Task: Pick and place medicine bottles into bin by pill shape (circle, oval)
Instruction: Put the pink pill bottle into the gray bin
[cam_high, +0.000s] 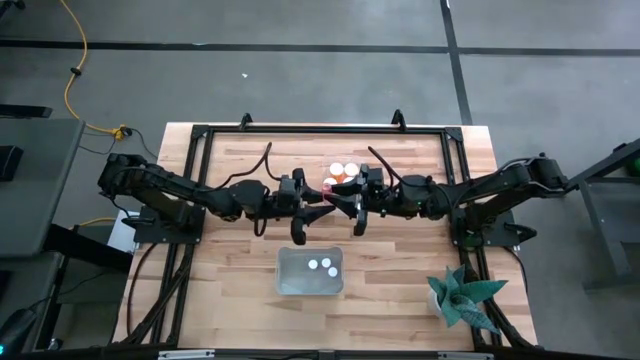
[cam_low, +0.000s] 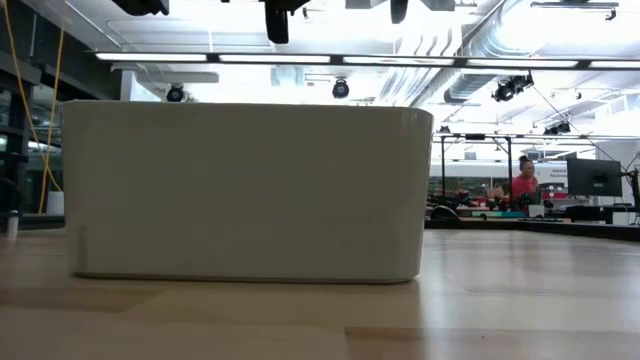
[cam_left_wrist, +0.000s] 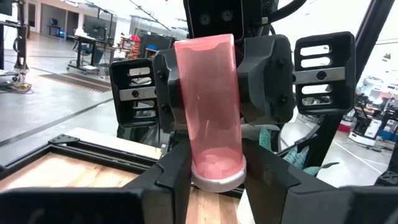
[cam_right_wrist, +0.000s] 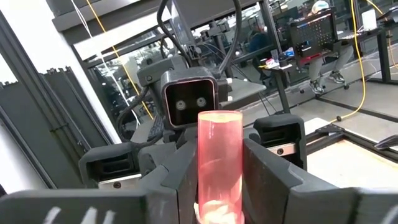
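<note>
the two dark arms meet over the middle of the wooden table, at the centre of the high view. between them is one pink bottle. in the left wrist view the left gripper has its fingers closed around the white cap end of this bottle, and the see-through body stands up in the middle of the frame. in the right wrist view the right gripper has its fingers pressed on both sides of the same bottle, near the lower centre of the frame. so both grippers are holding one bottle, each with the jaws only partly apart, as wide as the bottle.

just above the meeting point in the high view, three more bottles stand together, white caps up. below the centre is the pale bin, with three white caps inside, in its upper right part. in the low view the bin fills the middle of the frame.

a green plant is at the lower right of the table. far at the right of the low view is a person in red
</note>
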